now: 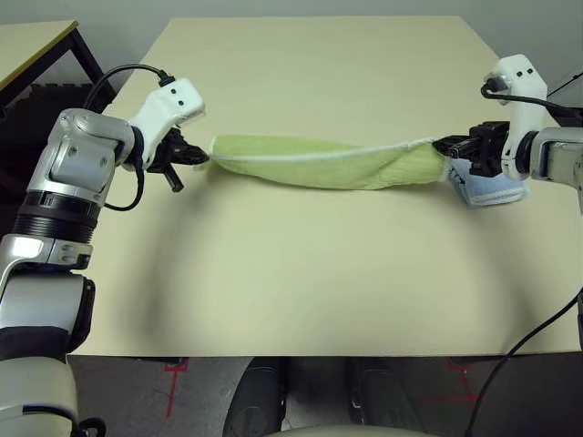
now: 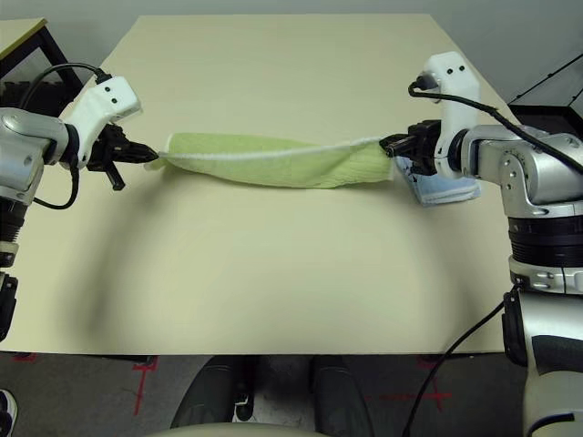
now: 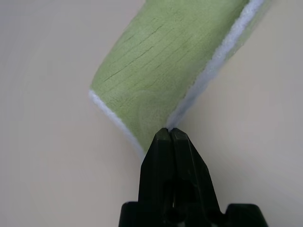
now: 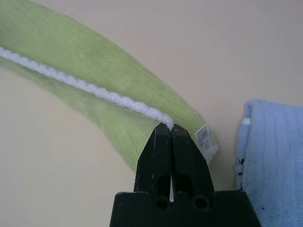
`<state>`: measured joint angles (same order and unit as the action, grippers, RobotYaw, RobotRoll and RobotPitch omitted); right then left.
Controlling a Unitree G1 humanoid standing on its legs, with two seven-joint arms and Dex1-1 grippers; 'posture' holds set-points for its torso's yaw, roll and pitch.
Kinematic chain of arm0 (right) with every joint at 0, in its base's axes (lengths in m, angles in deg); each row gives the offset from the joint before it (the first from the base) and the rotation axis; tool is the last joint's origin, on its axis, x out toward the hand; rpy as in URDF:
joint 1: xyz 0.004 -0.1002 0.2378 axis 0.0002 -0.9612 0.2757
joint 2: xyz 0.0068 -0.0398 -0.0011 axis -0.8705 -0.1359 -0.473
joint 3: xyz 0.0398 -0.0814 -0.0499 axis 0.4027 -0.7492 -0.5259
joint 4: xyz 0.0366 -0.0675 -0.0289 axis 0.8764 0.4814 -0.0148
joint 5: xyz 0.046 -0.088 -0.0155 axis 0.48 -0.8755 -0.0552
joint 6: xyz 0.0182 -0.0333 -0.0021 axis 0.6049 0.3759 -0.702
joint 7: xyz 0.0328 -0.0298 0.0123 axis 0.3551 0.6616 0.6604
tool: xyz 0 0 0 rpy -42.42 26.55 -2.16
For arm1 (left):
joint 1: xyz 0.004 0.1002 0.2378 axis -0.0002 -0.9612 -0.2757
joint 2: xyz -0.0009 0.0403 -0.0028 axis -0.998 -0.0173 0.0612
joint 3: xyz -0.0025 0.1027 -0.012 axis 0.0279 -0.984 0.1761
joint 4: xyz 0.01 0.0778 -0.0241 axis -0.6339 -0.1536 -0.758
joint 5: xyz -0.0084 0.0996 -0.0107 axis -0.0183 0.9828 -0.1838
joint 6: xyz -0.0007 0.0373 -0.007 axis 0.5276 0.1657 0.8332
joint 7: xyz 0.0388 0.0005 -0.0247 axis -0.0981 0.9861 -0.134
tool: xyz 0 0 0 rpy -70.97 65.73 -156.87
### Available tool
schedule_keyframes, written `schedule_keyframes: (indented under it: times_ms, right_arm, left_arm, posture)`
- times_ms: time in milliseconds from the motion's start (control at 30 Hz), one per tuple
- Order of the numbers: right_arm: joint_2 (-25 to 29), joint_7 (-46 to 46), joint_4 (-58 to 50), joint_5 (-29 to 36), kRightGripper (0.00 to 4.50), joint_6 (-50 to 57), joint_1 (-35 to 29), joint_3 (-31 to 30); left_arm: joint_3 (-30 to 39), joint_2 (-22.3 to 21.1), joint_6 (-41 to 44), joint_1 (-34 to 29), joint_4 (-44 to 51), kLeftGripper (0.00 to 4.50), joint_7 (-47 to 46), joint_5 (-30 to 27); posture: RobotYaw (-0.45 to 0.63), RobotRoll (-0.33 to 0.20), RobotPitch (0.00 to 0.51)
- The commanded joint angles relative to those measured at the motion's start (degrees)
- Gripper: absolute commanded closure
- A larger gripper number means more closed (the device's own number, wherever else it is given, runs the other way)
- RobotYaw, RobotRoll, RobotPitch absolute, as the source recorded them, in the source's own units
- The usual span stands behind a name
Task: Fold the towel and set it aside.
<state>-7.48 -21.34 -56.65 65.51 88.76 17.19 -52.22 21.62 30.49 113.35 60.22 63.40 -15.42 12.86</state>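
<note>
The light green towel (image 1: 319,162) with white stitched edging hangs stretched in a long sagging band above the middle of the table, held at both ends. My left gripper (image 1: 202,157) is shut on its left corner, and the left wrist view shows the black fingertips (image 3: 163,142) pinching the white edge of the towel (image 3: 165,66). My right gripper (image 1: 444,144) is shut on the right corner, where the right wrist view shows the fingertips (image 4: 163,137) clamped on the towel's (image 4: 94,71) edging beside a small white label (image 4: 203,135).
A smaller light blue folded cloth (image 1: 492,189) lies on the tan table (image 1: 301,291) just under and behind my right gripper. Another table's corner (image 1: 36,45) stands at the far left, and cables (image 1: 537,337) hang at the right edge.
</note>
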Motion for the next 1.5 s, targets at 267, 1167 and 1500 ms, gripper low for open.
schedule_keyframes:
  times_ms: [267,1167,1500]
  right_arm:
    - [2.09,3.91,-3.01,1.52,4.50,2.66,-1.79,-0.72]
    - [-6.29,-19.96,43.88,-28.37,4.50,-46.38,18.35,-13.87]
    - [-8.05,-31.01,62.51,-33.21,4.50,-64.92,30.74,-12.19]
  left_arm:
    - [-0.85,0.01,0.54,-1.54,1.16,4.49,1.52,0.99]
    - [-0.04,16.64,-26.16,16.81,-36.68,4.49,-44.46,12.25]
    - [0.51,16.69,-34.02,25.42,-44.88,4.49,-58.59,13.72]
  posture:
    - [0.08,0.000,0.143]
    - [0.04,0.000,0.143]
    - [0.04,0.000,0.128]
